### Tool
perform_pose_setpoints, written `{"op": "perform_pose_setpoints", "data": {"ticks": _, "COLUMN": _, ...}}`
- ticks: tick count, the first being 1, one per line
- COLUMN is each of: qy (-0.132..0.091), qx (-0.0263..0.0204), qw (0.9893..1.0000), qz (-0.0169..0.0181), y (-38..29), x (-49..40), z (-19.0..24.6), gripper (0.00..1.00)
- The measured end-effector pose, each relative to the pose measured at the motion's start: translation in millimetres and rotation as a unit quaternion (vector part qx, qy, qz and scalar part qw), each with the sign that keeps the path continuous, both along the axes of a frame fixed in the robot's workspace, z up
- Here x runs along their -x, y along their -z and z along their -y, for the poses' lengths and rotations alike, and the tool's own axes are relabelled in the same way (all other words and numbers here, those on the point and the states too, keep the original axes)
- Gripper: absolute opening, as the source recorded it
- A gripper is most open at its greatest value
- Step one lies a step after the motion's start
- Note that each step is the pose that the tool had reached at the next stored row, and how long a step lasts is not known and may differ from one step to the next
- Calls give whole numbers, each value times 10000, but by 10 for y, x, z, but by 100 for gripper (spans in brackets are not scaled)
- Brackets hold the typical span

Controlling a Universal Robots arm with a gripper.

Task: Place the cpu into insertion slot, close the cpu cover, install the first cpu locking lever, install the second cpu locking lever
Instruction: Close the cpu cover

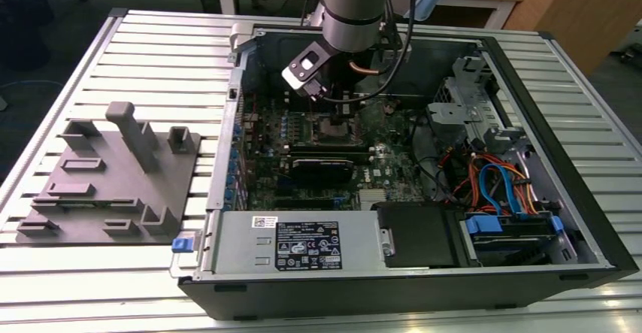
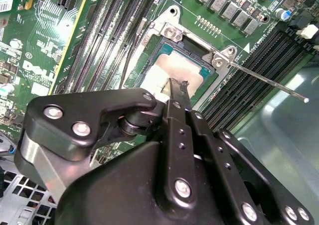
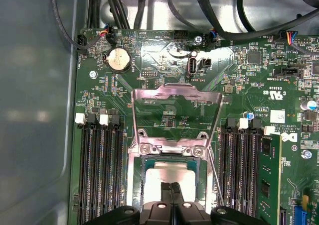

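Observation:
The cpu (image 3: 169,171) (image 2: 162,70), a flat square chip with a dull silvery top, lies in the insertion slot (image 3: 133,177) on the green board. The cpu cover (image 3: 174,91), a thin metal frame with a large window, is swung open and away from the slot on its hinge. My gripper (image 3: 171,189) (image 2: 177,85) (image 1: 331,104) is shut, its thin fingertips pressed together at the cpu's top; contact cannot be told. A thin locking lever (image 2: 269,83) (image 3: 215,177) stands out unlatched beside the slot.
The work sits inside an open computer case (image 1: 561,70). Long black memory slots (image 3: 102,170) flank the socket. A power supply (image 1: 291,243), drive cables (image 1: 492,183) and a black module (image 1: 321,169) lie nearby. A grey fixture plate (image 1: 110,175) rests at the exterior view's left.

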State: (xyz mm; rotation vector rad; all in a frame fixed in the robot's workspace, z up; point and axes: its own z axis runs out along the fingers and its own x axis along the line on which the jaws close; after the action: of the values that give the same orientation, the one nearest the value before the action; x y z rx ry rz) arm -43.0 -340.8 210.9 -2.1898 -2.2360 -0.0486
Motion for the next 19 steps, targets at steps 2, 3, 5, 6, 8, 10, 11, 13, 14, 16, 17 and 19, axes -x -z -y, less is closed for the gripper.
{"op": "perform_pose_setpoints", "data": {"ticks": 2, "qy": 0, "qx": 0, "qw": 10000, "qz": 0, "y": 0, "x": 0, "z": 0, "gripper": 10}}
{"op": "perform_pose_setpoints", "data": {"ticks": 3, "qy": 0, "qx": -1, "qw": 10000, "qz": 0, "y": -1, "x": 0, "z": 0, "gripper": 10}}
{"op": "perform_pose_setpoints", "data": {"ticks": 5, "qy": 0, "qx": 0, "qw": 10000, "qz": 0, "y": -12, "x": 0, "z": 0, "gripper": 10}}
{"op": "perform_pose_setpoints", "data": {"ticks": 6, "qy": 0, "qx": 1, "qw": 10000, "qz": -1, "y": -19, "x": 0, "z": 0, "gripper": 10}}
{"op": "perform_pose_setpoints", "data": {"ticks": 8, "qy": 0, "qx": 0, "qw": 10000, "qz": 0, "y": -33, "x": 0, "z": 0, "gripper": 10}}
{"op": "perform_pose_setpoints", "data": {"ticks": 10, "qy": 0, "qx": 0, "qw": 10000, "qz": 0, "y": -44, "x": 0, "z": 0, "gripper": 10}}
{"op": "perform_pose_setpoints", "data": {"ticks": 11, "qy": 0, "qx": 0, "qw": 10000, "qz": 0, "y": -49, "x": 0, "z": 0, "gripper": 10}}
{"op": "perform_pose_setpoints", "data": {"ticks": 13, "qy": 0, "qx": 0, "qw": 10000, "qz": 0, "y": -66, "x": 0, "z": 0, "gripper": 10}}
{"op": "perform_pose_setpoints", "data": {"ticks": 14, "qy": 0, "qx": 1, "qw": 10000, "qz": -1, "y": -70, "x": 0, "z": 0, "gripper": 10}}
{"op": "perform_pose_setpoints", "data": {"ticks": 16, "qy": 0, "qx": 2, "qw": 10000, "qz": 0, "y": -77, "x": 0, "z": 0, "gripper": 10}}
{"op": "perform_pose_setpoints", "data": {"ticks": 17, "qy": 0, "qx": 3, "qw": 10000, "qz": -1, "y": -81, "x": 0, "z": 0, "gripper": 10}}
{"op": "perform_pose_setpoints", "data": {"ticks": 19, "qy": 0, "qx": 2, "qw": 10000, "qz": 0, "y": -85, "x": 0, "z": 0, "gripper": 10}}
